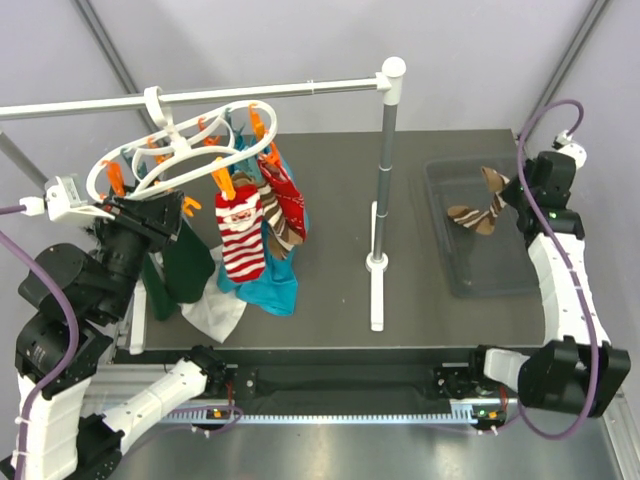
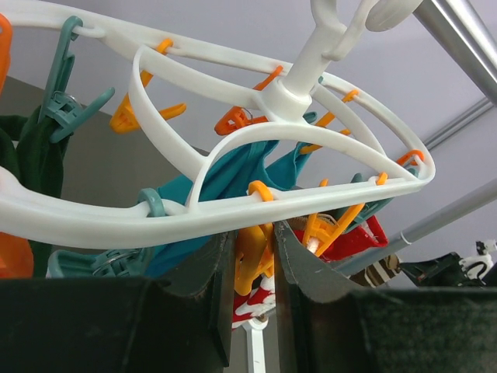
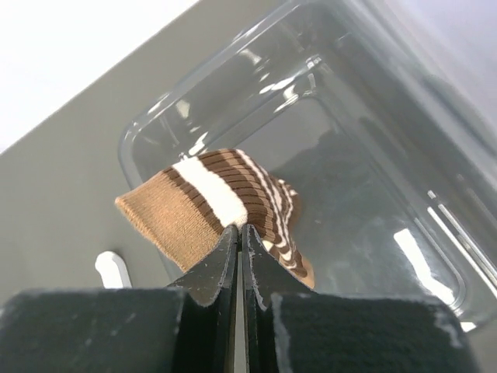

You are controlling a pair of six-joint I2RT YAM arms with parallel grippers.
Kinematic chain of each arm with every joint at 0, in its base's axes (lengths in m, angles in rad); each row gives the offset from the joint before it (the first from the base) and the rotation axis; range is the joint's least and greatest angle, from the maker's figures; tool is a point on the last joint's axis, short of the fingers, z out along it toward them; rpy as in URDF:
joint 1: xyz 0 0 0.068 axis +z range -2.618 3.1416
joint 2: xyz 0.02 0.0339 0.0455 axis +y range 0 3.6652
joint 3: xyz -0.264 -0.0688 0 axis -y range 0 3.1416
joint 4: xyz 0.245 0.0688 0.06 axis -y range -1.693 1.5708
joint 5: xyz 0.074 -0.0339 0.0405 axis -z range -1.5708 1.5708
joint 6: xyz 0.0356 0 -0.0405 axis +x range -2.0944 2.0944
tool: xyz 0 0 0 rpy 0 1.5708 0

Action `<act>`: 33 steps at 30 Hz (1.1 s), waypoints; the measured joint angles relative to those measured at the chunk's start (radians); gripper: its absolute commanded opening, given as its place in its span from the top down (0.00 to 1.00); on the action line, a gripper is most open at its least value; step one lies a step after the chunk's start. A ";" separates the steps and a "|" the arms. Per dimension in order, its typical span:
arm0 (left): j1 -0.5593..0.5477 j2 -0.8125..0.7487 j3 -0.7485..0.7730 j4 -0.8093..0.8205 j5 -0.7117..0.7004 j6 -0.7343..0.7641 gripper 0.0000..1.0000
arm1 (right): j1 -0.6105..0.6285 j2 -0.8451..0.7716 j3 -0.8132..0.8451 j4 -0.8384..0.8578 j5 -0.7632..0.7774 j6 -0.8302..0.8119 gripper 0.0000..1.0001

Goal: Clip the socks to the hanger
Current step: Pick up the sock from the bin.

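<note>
Sock point(image 3: 210, 206) (brown, striped) sits pinched in my fully closed right gripper point(image 3: 239, 228), bin point(image 3: 365, 233) below. Left gripper point(image 2: 255, 227), part-open, clamps an orange peg point(image 2: 252, 268), hanger point(image 2: 116, 221) above.

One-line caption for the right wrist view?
Right gripper shut on a brown striped sock over the clear tray.

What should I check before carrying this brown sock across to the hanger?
1. Right end effector shut on brown sock: ok.
2. Sock out of tray: not ok, it hangs over it.
3. Left end effector on orange clothespin under hanger: ok.
4. Clothespin mouth open: cannot tell.
5. Straight path to hanger: not ok, upright post stands between.
</note>
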 measured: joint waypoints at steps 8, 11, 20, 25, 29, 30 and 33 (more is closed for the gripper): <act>0.000 -0.013 0.000 0.001 0.000 0.002 1.00 | 0.000 -0.099 0.084 -0.121 0.095 -0.016 1.00; 0.000 -0.015 0.000 0.002 0.000 0.002 1.00 | 0.000 -0.127 0.113 -0.145 0.121 -0.023 1.00; 0.000 -0.018 -0.008 0.005 0.004 0.000 1.00 | 0.000 -0.060 -0.029 -0.046 0.077 -0.007 1.00; 0.000 -0.018 -0.009 0.006 0.015 -0.002 1.00 | 0.000 0.190 -0.163 0.097 -0.039 0.030 0.90; 0.000 -0.018 -0.009 0.005 0.018 -0.003 1.00 | 0.000 0.337 -0.176 0.138 -0.126 0.040 0.71; 0.000 -0.018 -0.009 0.004 0.017 -0.003 1.00 | 0.000 0.351 -0.175 0.142 -0.137 0.037 0.67; 0.000 -0.018 -0.009 0.004 0.017 -0.003 1.00 | 0.000 0.365 -0.144 0.121 -0.151 0.015 0.60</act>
